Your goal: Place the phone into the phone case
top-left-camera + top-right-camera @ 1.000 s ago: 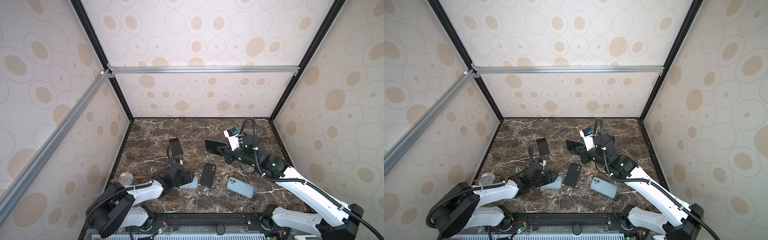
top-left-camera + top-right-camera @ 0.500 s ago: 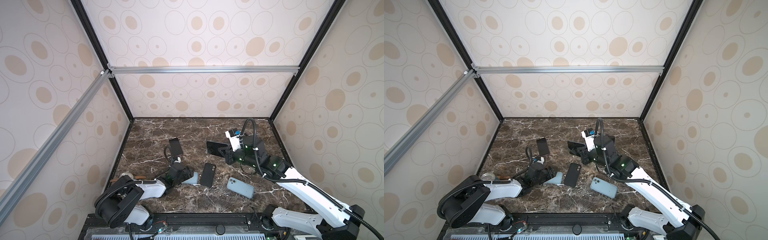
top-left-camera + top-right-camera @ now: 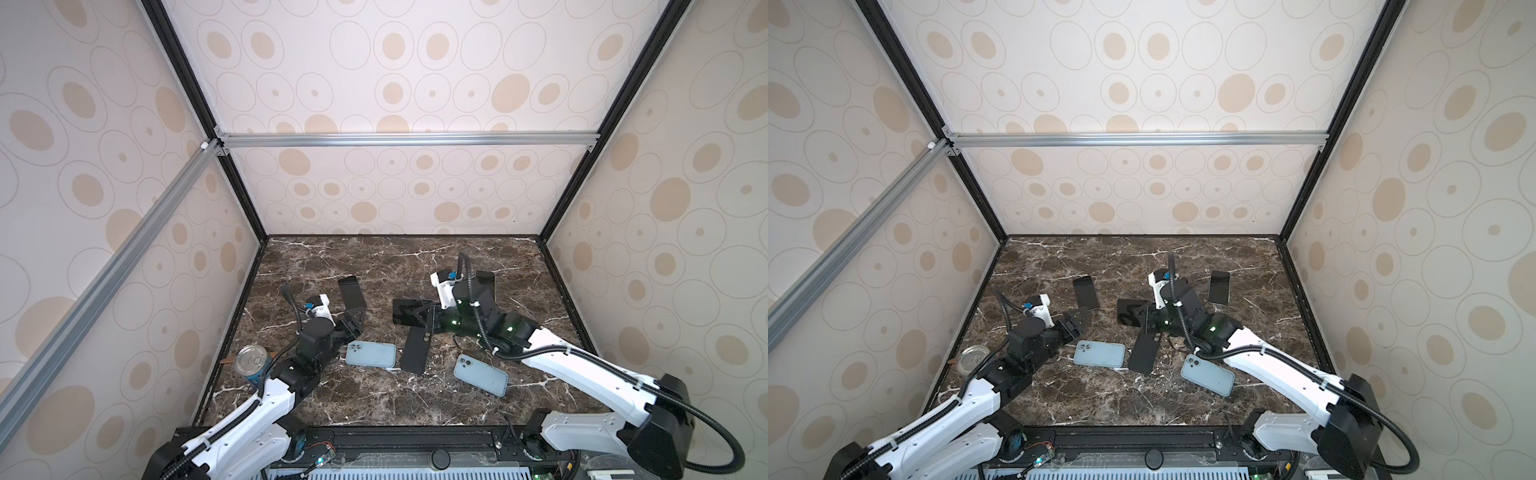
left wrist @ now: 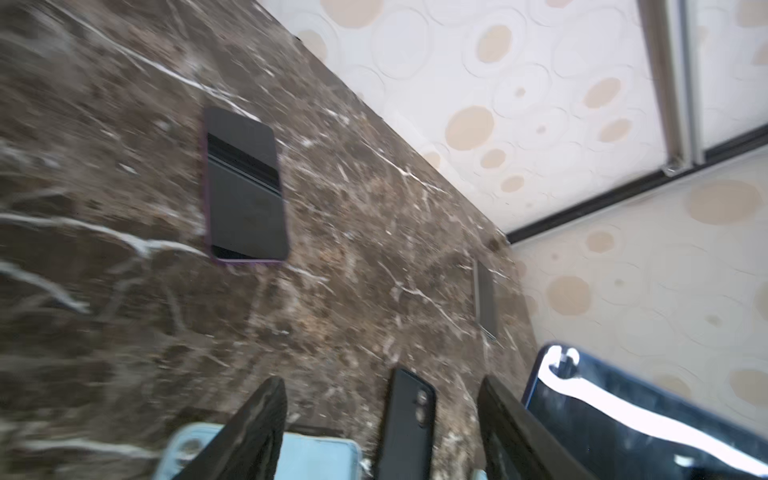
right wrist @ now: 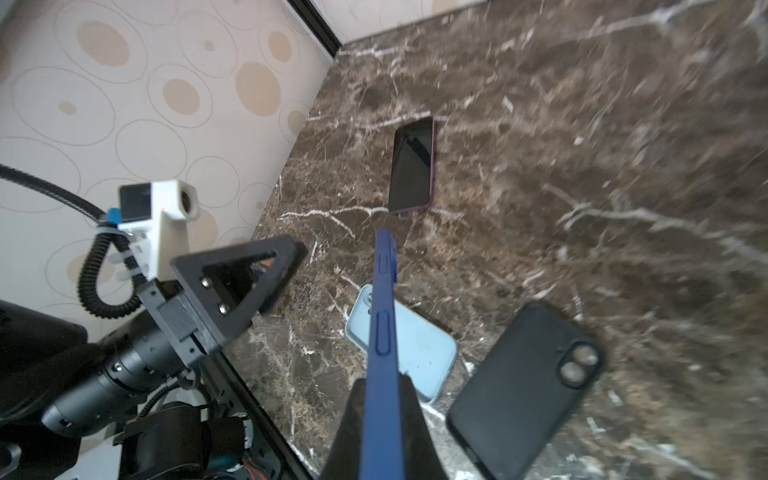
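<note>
Above the surface, my right jaws clamp the phone by one end; my left jaws gape empty. Risk: the phone pivots when pressed.

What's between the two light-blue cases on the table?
A black case lies flat at an angle between the left-side light-blue case and the right-side light-blue case. Nothing else sits there. It shows in both top views.

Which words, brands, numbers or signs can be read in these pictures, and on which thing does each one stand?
No text can be read anywhere.
soda can: any print on its side is too small to read.
blue phone, black case, light blue case: no legible marks.
</note>
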